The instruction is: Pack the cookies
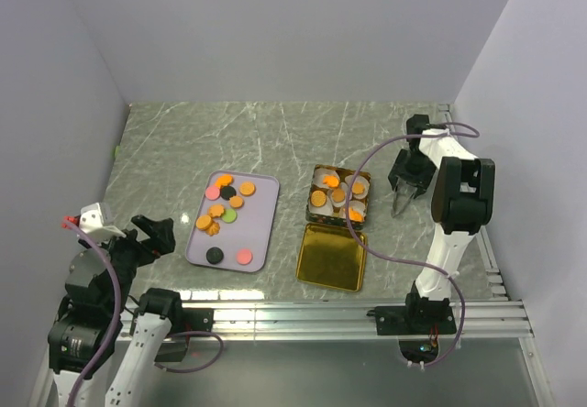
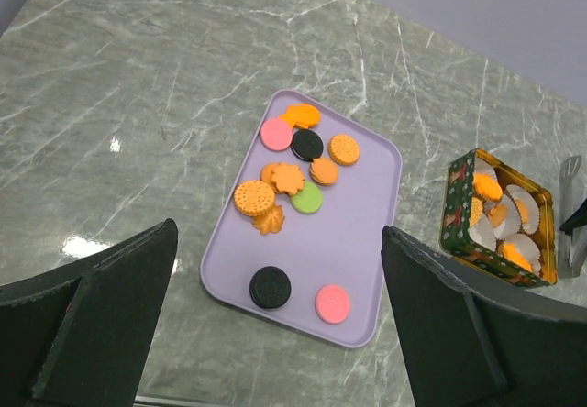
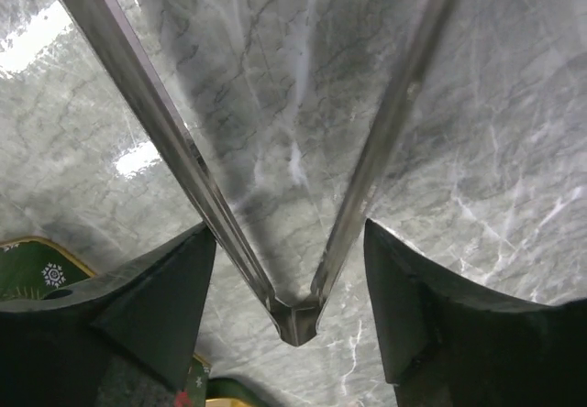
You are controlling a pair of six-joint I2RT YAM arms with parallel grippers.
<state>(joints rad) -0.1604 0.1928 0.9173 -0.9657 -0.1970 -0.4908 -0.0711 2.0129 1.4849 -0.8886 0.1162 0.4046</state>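
Bright, even light, with white glare patches on the table (image 2: 115,144).

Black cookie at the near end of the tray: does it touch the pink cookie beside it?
Apart. The left wrist view shows a strip of bare tray between the black cookie and the pink cookie.

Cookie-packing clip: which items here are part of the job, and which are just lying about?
Part of the job: cookies, lilac tray under them, tin, paper cups in it, tongs.
Lying about: gold lid beside the tin; small green thing at the left edge of the table, too small to identify.
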